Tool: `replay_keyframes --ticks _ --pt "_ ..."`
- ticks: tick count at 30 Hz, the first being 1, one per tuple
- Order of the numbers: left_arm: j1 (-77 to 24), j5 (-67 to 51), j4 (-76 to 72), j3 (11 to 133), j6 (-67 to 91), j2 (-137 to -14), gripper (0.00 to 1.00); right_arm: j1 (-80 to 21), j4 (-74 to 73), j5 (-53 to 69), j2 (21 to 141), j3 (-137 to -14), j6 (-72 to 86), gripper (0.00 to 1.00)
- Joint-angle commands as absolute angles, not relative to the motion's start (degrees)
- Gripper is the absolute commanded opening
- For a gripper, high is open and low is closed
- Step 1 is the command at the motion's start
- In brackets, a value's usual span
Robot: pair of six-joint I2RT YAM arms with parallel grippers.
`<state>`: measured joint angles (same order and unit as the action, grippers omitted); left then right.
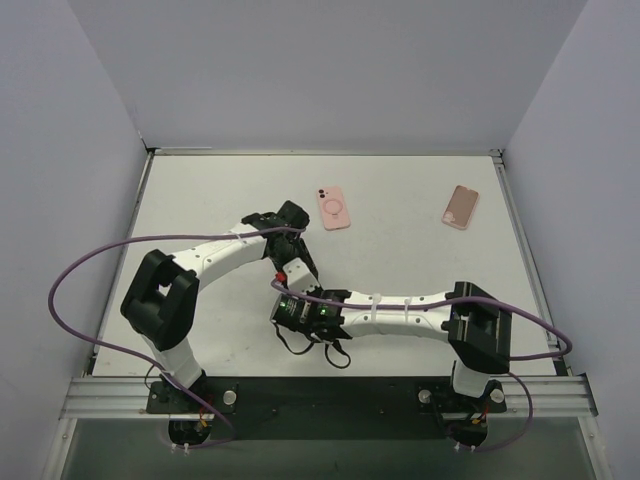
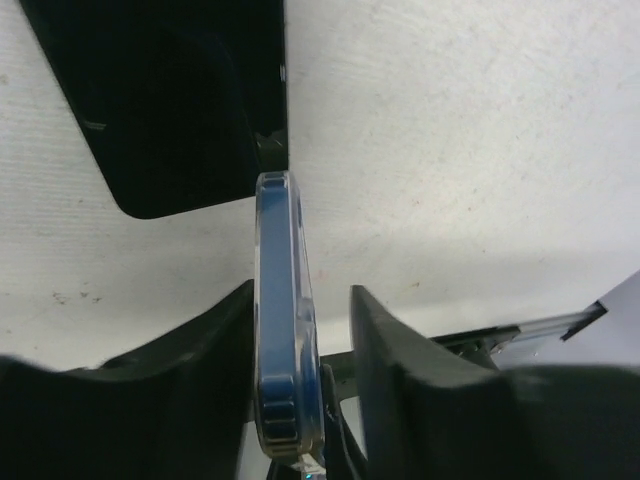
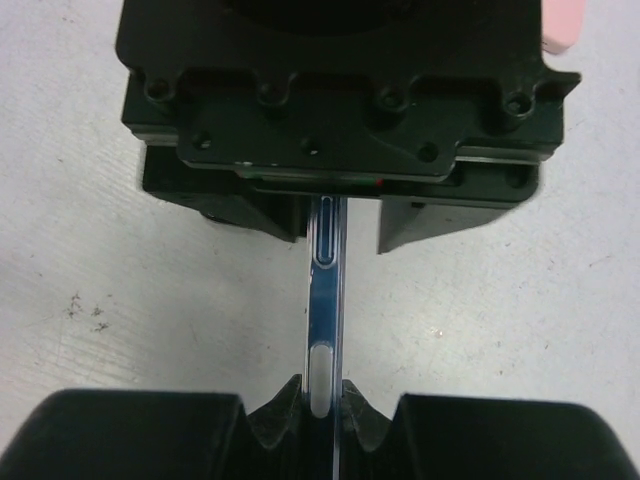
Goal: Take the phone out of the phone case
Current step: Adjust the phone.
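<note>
The right gripper [image 3: 322, 398] is clamped on the phone [image 3: 326, 290], which stands on edge in its clear case [image 2: 284, 300]. The left gripper [image 2: 300, 292] straddles the other end with jaws apart: one finger touches the case and a gap shows at the other. Both arms fold inward and meet over the table [image 1: 430, 260]. Free surface runs to 3 and 9 o'clock. A pink phone [image 1: 333, 208] lies at 12 o'clock and a rose phone [image 1: 460, 207] at 2, both well apart.

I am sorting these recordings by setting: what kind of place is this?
Probably a lab robot bench: a white table closed in by plain walls, left arm and right arm bolted to a metal rail.
</note>
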<state>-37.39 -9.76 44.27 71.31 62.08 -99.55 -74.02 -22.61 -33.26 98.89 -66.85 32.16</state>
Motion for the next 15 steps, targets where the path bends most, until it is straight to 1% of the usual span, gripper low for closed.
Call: replay_keyframes --ticks 1,3,4,6,9,10,15 --pt "-37.0 -13.44 39.13 71.99 61.0 -96.6 0.58 -73.48 -25.05 -36.65 96.68 -67.33 34.01 0.0" --pt "-36.48 -15.02 37.36 70.84 60.39 -95.28 0.6 -73.21 -25.05 -36.56 96.24 -66.98 34.19 0.0" --pt "-35.69 -15.81 35.44 70.23 60.29 -94.93 0.68 -73.21 -25.05 -36.39 95.98 -66.8 34.62 0.0" --pt "-34.55 -18.36 32.88 67.52 60.21 -93.0 0.69 -72.34 -24.7 -35.86 94.93 -65.66 35.33 0.0" --pt "-32.35 -20.91 26.91 62.78 61.08 -89.57 0.77 -71.11 -24.0 -34.46 93.0 -64.08 36.21 0.0" --pt "-31.13 -21.7 24.28 61.71 61.17 -88.69 0.78 -70.15 -23.21 -33.67 92.29 -62.68 36.21 0.0" --pt "-27.95 -23.38 21.01 57.84 61.35 -84.82 0.81 -65.49 -19.79 -29.28 87.38 -58.37 36.39 0.0"
